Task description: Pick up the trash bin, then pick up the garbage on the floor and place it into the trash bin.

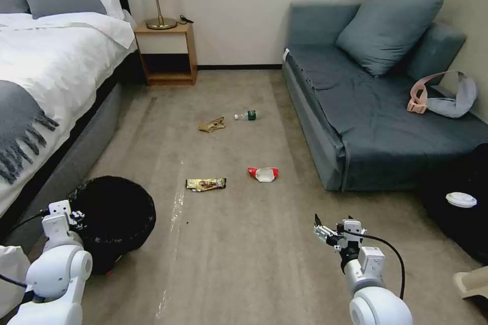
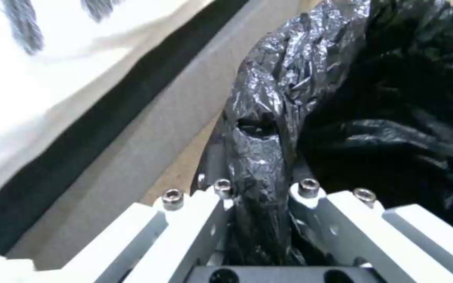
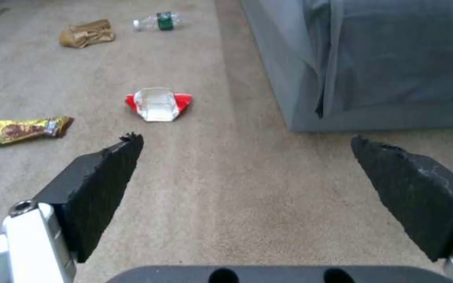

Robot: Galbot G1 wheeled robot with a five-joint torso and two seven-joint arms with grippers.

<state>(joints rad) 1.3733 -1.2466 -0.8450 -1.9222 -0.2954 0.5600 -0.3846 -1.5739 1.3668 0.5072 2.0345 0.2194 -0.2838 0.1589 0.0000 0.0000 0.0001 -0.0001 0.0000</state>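
The trash bin [image 1: 119, 216] is being pinched at its bag-lined rim [image 2: 260, 157] by the left gripper [image 1: 76, 215] beside the bed [image 1: 51, 66]. The right gripper [image 1: 333, 228] is being held spread above the carpet [image 3: 247, 196], near the red-and-white wrapper [image 1: 263, 173] and gold wrapper [image 1: 205, 184]; tan paper [image 1: 212, 124] and bottle [image 1: 246, 116] are lying farther off.

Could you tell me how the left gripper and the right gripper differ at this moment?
The left gripper has its jaws shut on the rim of the trash bin beside the bed, pinching the glossy black liner; the right gripper has its jaws spread wide and holds nothing. The left gripper sits at the bin's edge, while the right gripper hangs over bare carpet, short of the red-and-white wrapper. Both are well above the floor.
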